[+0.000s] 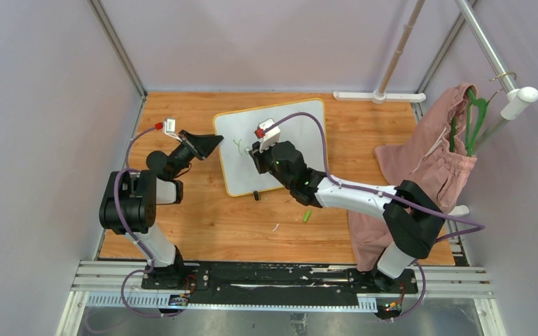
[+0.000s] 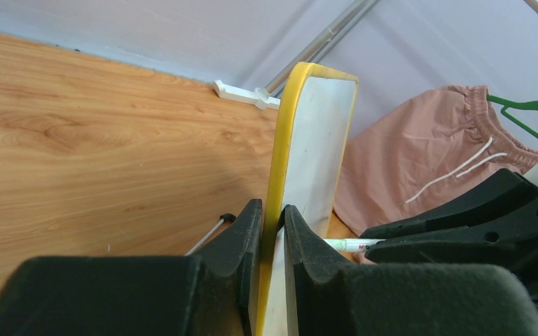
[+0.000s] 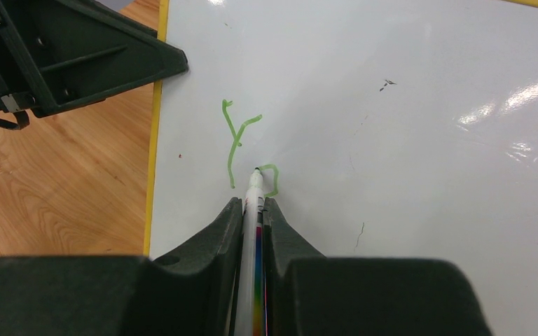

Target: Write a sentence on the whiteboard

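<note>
The whiteboard (image 1: 242, 171) sits on the tabletop (image 1: 203, 217). It looks thin, stiff and glossy, so it probably slides. The left gripper (image 2: 272, 213) has its jaws clamped on the board's yellow left rim, a sound hold. The right gripper (image 3: 252, 204) pinches a green marker (image 3: 255, 187), with the tip on the board beside the sentence (image 3: 235, 140), which has barely begun.

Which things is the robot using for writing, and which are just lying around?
Using: whiteboard, marker, green letters, left hand pinching the board's edge, right hand holding the marker.
Lying around: pink clothes, green hanger, small green piece.
</note>
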Motion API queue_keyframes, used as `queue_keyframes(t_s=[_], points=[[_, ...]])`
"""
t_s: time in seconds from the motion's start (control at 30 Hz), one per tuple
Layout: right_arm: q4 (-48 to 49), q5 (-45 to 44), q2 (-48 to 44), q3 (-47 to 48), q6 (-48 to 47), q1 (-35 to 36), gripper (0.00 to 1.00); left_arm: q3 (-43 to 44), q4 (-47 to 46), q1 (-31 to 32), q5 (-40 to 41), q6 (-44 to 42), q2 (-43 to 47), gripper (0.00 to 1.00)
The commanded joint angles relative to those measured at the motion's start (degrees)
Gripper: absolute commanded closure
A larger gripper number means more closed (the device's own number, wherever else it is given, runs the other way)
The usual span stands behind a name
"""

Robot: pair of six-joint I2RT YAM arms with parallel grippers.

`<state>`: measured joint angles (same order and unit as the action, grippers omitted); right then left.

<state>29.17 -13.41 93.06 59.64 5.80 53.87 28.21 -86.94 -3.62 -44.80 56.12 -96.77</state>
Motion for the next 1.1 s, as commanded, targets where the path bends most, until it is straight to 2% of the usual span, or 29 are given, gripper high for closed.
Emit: queue_keyframes(t_s=[0.0,0.77,1.07], points=[[-1.06,-0.32,1.08,0.68,-0.17,-0.17,1.0,-0.26,-2.38,0.97,-1.43,-0.4,1.15,1.0],[-2.06,0.2,-0.78,-1.86,0.76,0.29,1.0,-0.43,-2.39,1.15,-1.44,-0.31,1.59,1.0],[-1.22,-2.11,-7.49,-1.65,0.39,0.13,1.0,-0.35,-2.42,1.16,-1.52,-0.39,1.54,1.0]])
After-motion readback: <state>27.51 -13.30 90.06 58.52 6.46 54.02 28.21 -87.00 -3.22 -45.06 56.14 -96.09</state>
